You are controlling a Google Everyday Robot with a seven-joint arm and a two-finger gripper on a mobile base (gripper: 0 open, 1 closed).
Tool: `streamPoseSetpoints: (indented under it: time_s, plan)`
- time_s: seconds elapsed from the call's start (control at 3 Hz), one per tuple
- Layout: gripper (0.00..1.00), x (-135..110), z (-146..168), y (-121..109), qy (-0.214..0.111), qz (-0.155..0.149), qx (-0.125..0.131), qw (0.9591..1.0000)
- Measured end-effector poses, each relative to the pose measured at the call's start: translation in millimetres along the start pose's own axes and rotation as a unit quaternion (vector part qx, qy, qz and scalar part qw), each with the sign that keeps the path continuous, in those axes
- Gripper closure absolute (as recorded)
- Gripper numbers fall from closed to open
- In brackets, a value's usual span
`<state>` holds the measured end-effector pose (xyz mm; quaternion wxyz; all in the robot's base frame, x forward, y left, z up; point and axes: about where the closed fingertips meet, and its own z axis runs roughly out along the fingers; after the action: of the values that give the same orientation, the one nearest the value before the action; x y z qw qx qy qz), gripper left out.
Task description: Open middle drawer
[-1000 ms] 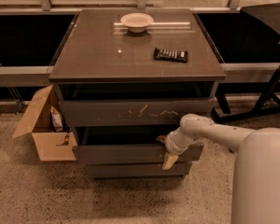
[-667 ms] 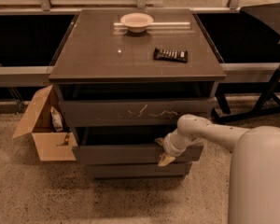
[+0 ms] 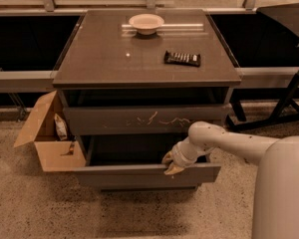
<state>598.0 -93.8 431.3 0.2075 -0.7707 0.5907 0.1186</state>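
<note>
The middle drawer (image 3: 124, 176) is the wide dark front below the scratched one, and it stands pulled out with its shallow dark interior (image 3: 129, 151) showing. My gripper (image 3: 170, 164) is at the top edge of this front, right of its middle. One pale fingertip (image 3: 167, 157) is on the inner side of the edge and the other is on the outer face. My white arm (image 3: 214, 136) reaches in from the right. Only a thin strip of the lowest front (image 3: 147, 187) shows beneath.
The scratched top drawer (image 3: 139, 119) is slightly out. On the cabinet top (image 3: 104, 59) are a pale bowl (image 3: 146, 23) and a black flat object (image 3: 182, 58). An open cardboard box (image 3: 45, 138) stands at the left. Black stand legs (image 3: 284, 108) and my body (image 3: 284, 193) are at the right.
The middle drawer has slid further out towards the camera, and my gripper has moved with it, slightly down and left.
</note>
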Motion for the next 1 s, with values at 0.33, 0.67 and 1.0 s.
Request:
streamPoseSetpoints:
  time_s: [0.33, 0.67, 1.0]
  plan:
    - [1.00, -13.7, -10.3, 6.7, -0.007, -0.008, 0.008, 0.9999]
    - [0.77, -13.5, -9.8, 6.9, -0.007, -0.008, 0.008, 0.9999]
    - [0.52, -13.5, -9.8, 6.9, -0.007, -0.008, 0.008, 0.9999]
